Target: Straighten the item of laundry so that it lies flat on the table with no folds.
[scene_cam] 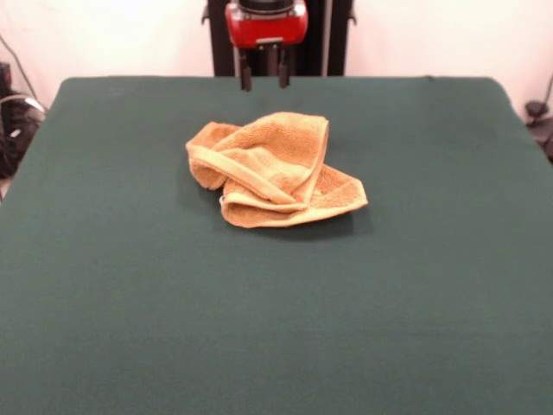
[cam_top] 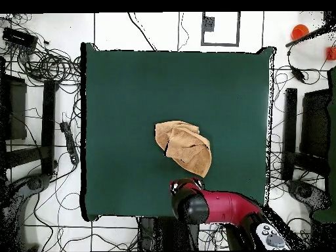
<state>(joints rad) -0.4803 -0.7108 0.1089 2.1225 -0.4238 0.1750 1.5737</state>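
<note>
The golden-orange towel (scene_cam: 272, 169) lies crumpled near the middle of the dark green table (scene_cam: 130, 303), folded over itself in several layers, with a paler band showing along a fold. In the overhead view the towel (cam_top: 184, 147) sits slightly toward the robot's side of the table (cam_top: 118, 98). My gripper (scene_cam: 264, 81) hangs above the table's far edge behind the towel, well apart from it, with its two dark fingers (scene_cam: 246, 79) spread and empty. In the overhead view the red arm head (cam_top: 189, 203) covers the gripper.
The black pedestal (scene_cam: 223, 39) stands behind the table's far edge. Tangled cables (cam_top: 46, 65) and dark equipment stands (cam_top: 289, 131) line the floor on both sides of the table. The green cloth stretches wide around the towel on all sides.
</note>
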